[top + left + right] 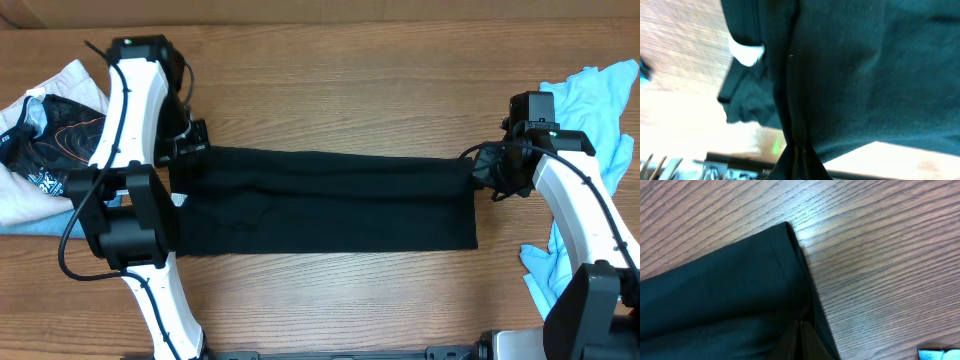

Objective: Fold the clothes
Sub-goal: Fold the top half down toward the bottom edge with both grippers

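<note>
Both with jaws pinched shut on fabric, the left gripper (190,143) and right gripper (480,167) hold opposite ends of the T-shirt (320,200), a plain matte black band folded long and narrow, lying faintly creased across the middle of the table (350,80).

Left arm (128,110): extending across the worktop; left gripper (192,140) jaws pinching one end of the T-shirt (330,200). Right arm (580,205): bending inward; right gripper (487,168) jaws pinching the opposite end.
</note>
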`<state>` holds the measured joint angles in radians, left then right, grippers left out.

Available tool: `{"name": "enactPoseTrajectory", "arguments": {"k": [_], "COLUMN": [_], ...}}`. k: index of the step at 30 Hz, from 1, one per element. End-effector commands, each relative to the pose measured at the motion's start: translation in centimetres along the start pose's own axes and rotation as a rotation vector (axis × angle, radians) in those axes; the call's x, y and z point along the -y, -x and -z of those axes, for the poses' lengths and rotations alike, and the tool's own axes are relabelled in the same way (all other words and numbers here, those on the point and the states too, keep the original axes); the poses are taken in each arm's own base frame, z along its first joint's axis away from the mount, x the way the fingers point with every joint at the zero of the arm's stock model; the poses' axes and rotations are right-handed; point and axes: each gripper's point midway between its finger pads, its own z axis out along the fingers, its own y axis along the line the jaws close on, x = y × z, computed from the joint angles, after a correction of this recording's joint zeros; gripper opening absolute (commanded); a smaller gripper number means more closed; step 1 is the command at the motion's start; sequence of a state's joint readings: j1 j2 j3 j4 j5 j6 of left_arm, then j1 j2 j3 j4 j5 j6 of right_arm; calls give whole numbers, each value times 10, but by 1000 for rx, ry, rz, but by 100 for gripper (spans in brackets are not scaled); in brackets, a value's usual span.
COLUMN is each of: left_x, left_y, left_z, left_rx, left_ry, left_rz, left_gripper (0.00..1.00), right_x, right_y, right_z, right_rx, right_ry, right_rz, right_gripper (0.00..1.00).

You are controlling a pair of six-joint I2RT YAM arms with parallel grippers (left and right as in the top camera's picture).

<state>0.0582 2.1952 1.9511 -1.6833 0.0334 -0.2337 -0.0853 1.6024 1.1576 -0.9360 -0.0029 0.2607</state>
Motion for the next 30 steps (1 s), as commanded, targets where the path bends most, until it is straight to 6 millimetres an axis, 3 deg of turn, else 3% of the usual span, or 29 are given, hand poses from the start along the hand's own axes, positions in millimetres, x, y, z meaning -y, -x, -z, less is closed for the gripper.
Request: {"name": "enactPoseTrajectory", "arguments": {"k": [1, 6, 12, 17, 26, 28, 29, 30], "left_x": [-10, -32, -45, -42, -47, -48, -48, -48], "left_y": [-24, -56, -70, -64, -90, -92, -93, -93], "left_z": [-7, -13, -13, -36, -79, -84, -85, -86], "left_rx": [-43, -64, 28, 42, -79, -88, -90, -92], "left_ry": [49, 138, 169, 152, 172, 172, 173, 173], "left_rz": [-3, 24, 101, 101, 99, 105, 104, 104], "left_gripper": [4, 4, 4, 4, 4, 8, 13, 24], "right_x": [-1, -1, -1, 1, 5, 6, 6, 7], "right_y": [7, 6, 5, -1, -12, -14, -15, -16], "right_z": [10, 10, 10, 10, 10, 10, 10, 10], "right_rx": [33, 29, 25, 2, -42, -51, -56, -61], "right_ry": [9, 7, 6, -2, -17, -20, -22, -24], "right_rz": [-3, 0, 0, 0, -2, -2, -2, -2], "right_gripper": [4, 4, 4, 4, 4, 4, 4, 5]}}
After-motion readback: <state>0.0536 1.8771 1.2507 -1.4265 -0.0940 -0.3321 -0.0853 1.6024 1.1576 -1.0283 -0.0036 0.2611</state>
